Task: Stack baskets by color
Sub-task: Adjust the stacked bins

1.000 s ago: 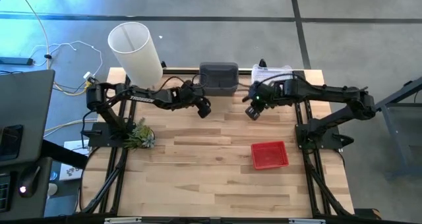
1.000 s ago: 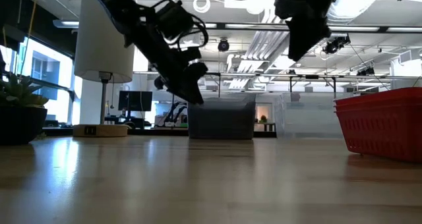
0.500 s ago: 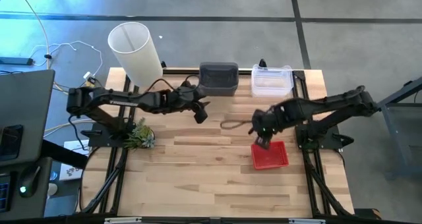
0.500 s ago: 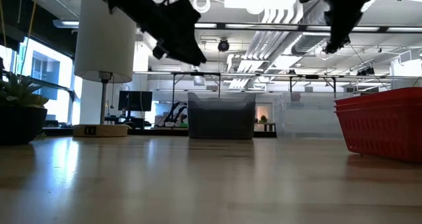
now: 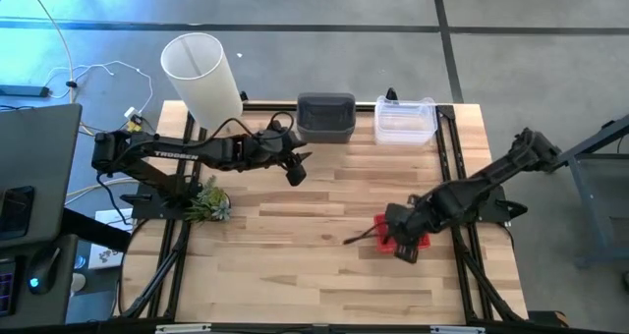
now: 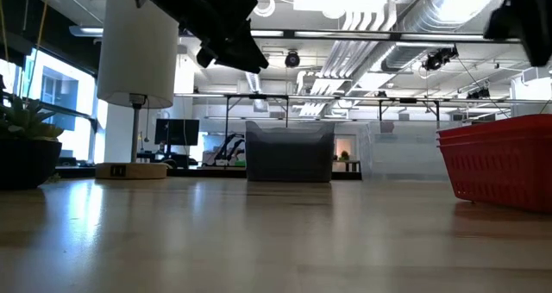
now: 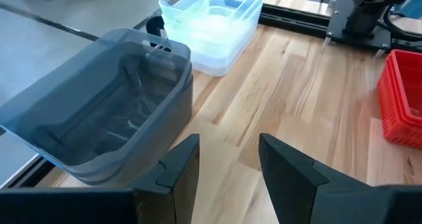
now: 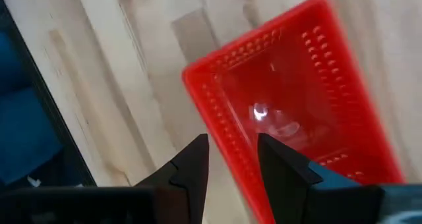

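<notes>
The red baskets [image 5: 402, 232], nested as one stack at about four o'clock on the table [image 5: 295, 265], are what I have just swung to: a second ago my right gripper [image 5: 405, 250] hovered near the clear baskets [image 5: 405, 119] at one o'clock, and now it hangs over the red stack's near edge. In my right wrist view the fingers [image 8: 188, 166] stand apart with nothing between them, straddling the red rim [image 8: 217, 128]. My left gripper [image 5: 295, 170] has drawn back a little from the dark grey baskets [image 5: 325, 115] at twelve o'clock and waits just beside them, its jaws parted and empty. All three colours sit in their own piles, so I judge the sorting nearly or wholly done and this descent a final check or nudge. The red stack opens upward, its long axis running roughly nine to three, tipped slightly toward two o'clock.
</notes>
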You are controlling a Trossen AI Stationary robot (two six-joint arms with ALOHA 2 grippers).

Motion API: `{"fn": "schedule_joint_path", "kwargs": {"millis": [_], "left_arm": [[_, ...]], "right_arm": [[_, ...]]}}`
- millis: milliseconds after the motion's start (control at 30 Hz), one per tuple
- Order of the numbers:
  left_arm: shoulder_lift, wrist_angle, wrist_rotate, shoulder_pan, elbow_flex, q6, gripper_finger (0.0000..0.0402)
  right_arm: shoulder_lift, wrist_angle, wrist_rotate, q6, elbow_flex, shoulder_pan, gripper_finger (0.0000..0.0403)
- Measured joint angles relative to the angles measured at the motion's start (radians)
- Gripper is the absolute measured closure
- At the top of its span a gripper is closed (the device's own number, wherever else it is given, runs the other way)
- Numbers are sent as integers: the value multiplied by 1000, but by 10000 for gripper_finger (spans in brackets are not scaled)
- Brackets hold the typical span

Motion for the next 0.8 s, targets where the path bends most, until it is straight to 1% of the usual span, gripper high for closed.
{"fn": "schedule_joint_path", "kwargs": {"millis": [367, 600, 800], "left_arm": [[0, 0, 0, 0, 0, -1, 257], [0, 0, 0, 1, 0, -15, 257], [0, 1, 0, 1, 0, -15, 257]], "right_arm": [[0, 236, -47, 211, -156, 151, 284], [0, 332, -8, 326, -195, 214, 284], [0, 352, 18, 396, -227, 239, 284]]}}
